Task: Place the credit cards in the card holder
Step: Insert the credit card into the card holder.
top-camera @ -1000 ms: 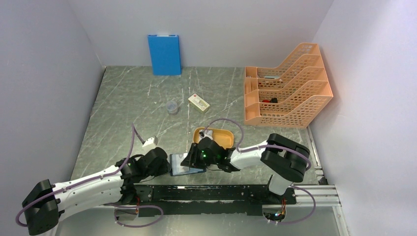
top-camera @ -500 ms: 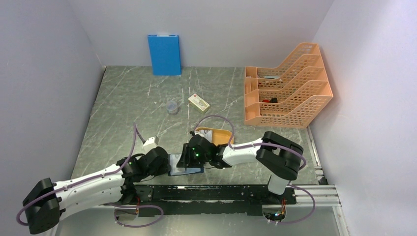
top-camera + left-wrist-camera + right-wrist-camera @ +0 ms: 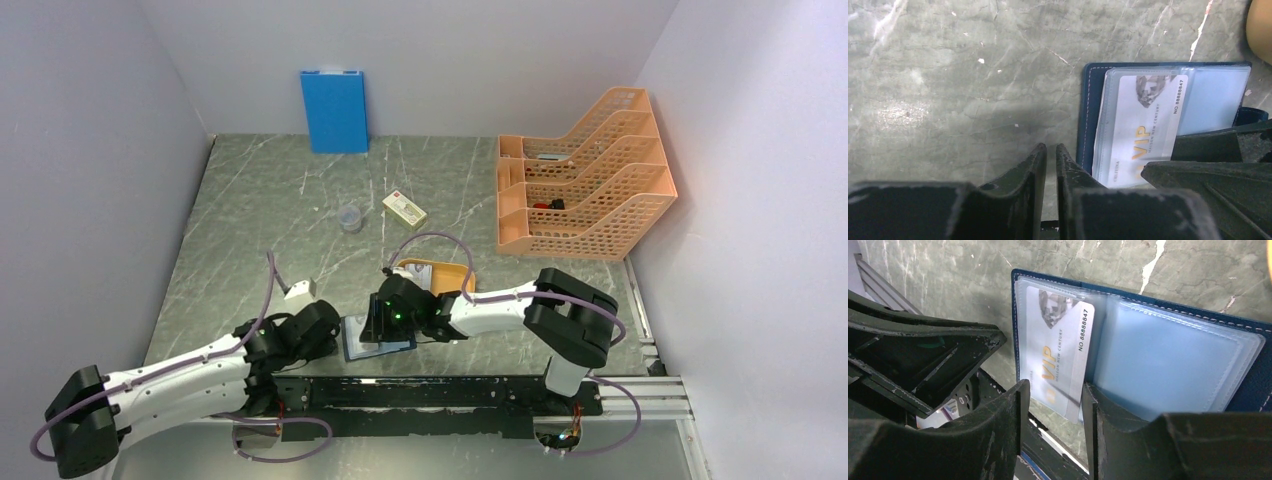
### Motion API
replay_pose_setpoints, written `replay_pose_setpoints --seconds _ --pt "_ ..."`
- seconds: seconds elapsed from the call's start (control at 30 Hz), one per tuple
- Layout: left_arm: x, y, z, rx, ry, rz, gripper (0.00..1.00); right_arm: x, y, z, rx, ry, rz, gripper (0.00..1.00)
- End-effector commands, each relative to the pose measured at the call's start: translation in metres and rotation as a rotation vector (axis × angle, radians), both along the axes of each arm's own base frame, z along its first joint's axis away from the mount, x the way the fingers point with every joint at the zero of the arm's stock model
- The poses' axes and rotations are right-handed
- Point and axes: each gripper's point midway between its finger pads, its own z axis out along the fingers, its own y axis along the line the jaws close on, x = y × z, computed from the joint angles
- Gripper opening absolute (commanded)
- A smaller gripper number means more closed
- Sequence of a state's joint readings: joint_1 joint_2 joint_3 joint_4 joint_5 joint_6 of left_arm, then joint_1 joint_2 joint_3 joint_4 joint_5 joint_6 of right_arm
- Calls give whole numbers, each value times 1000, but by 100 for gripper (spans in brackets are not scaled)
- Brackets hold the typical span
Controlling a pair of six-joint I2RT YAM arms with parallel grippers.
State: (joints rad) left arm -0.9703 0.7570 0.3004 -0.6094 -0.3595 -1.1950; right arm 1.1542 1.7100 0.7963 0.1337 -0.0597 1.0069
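place: robot lab test cell, not anybody's home or office
walls: plain pale panels (image 3: 90,150) boxing in three sides
tabletop: dark marble-look sheet (image 3: 260,210)
mounting: two arms bolted to a metal rail (image 3: 430,395) at the near edge
props: orange mesh file rack (image 3: 585,190), blue folder (image 3: 334,110), staged office-style
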Motion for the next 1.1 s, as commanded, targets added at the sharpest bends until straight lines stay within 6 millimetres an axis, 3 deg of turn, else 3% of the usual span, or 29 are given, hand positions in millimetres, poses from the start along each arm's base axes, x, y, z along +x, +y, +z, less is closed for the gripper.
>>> replay_pose_setpoints --seconds 0.0,0.27,0.6,0.9,1.07 --pt "2 -3 -4 19 7 -15 16 -1 2 0 -18 -16 22 46" --pt "1 -13 -9 -6 14 -52 5 -6 11 3 -2 -20 61 45" --pt "4 -18 -7 -4 7 -68 5 -15 22 8 -2 -47 121 46" --pt "7 -9 -1 12 -21 -41 5 -1 3 19 -73 -103 52 55" --pt "3 -12 -6 -8 -2 -51 5 -7 14 16 -41 -78 88 54"
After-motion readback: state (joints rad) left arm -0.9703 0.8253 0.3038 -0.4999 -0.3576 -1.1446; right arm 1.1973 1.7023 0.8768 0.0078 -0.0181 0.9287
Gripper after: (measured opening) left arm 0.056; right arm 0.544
